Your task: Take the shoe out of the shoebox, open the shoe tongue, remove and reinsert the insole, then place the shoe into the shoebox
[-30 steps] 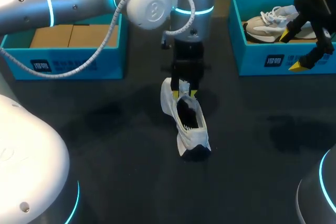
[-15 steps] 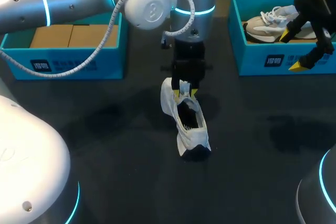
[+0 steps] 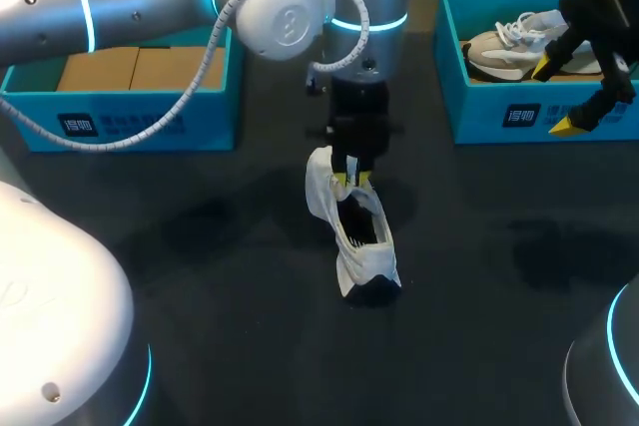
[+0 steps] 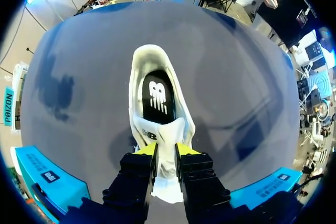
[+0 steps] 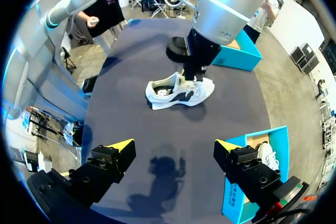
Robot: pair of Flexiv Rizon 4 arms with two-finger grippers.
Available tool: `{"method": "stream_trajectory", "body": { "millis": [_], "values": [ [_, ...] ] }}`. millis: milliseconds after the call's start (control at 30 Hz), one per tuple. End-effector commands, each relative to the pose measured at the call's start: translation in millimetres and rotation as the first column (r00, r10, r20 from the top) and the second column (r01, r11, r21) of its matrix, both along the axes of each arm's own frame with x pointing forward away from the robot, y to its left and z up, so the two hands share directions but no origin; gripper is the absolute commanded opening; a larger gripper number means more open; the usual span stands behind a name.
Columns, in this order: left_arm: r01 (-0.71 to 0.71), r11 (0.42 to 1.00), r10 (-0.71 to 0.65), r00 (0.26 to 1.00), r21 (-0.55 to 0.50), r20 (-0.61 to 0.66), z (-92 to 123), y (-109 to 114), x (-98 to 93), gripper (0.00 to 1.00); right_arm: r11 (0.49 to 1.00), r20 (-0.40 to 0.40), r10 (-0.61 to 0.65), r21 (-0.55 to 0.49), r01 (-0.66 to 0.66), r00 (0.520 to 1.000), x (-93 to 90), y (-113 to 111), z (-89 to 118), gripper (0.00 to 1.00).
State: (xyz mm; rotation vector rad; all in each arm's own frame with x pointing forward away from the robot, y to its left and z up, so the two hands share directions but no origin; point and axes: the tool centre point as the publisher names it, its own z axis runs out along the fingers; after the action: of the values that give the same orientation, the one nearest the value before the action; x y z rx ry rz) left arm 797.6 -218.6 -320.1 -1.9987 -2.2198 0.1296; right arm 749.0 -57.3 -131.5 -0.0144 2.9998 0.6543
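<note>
A dark grey matte table (image 3: 200,276) carries a white mesh running shoe (image 3: 364,246) near its middle, with a black insole (image 4: 157,95) showing inside. The left jaws are clamped, nearly together, on the shoe's white fabric tongue (image 4: 167,135). Beyond the shoe to the left stands a blue cardboard shoebox (image 3: 150,117). Beyond it to the right, a second blue shoebox (image 3: 519,112) holds a beige laced sneaker (image 3: 504,47). The right jaws hang wide apart above that box's front wall, gripping nothing.
</note>
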Motion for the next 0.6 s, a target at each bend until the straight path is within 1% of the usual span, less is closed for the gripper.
{"method": "stream_trajectory", "body": {
  "millis": [33,233,300,400,500,600],
  "values": [
    [0.002,1.0,-0.002,1.0,-0.008,-0.003,-3,2,-8.0,0.19,1.0,-0.004,0.001,-0.002,-0.001,1.0,2.2,1,0,1.0],
    [0.006,1.0,-0.006,0.999,-0.015,-0.032,-12,4,-25.3,0.18,1.0,-0.004,0.001,-0.002,-0.001,1.0,2.2,1,0,1.0],
    [0.011,1.0,-0.011,0.999,-0.006,-0.037,-14,4,-30.3,0.2,1.0,-0.004,0.001,-0.002,-0.001,1.0,2.2,1,0,1.0],
    [0.006,1.0,-0.006,0.999,-0.005,-0.033,-9,5,-28.3,0.22,1.0,-0.004,0.001,-0.002,-0.001,1.0,2.2,1,0,1.0],
    [-0.029,1.0,0.029,0.999,-0.008,-0.018,1,4,-21.9,0.23,1.0,-0.004,0.001,-0.002,-0.001,1.0,2.2,1,0,1.0],
    [-0.052,0.999,0.052,0.998,-0.01,-0.019,2,2,-17.6,0.23,1.0,-0.004,0.001,-0.002,-0.001,1.0,2.2,1,0,1.0]
  ]
}}
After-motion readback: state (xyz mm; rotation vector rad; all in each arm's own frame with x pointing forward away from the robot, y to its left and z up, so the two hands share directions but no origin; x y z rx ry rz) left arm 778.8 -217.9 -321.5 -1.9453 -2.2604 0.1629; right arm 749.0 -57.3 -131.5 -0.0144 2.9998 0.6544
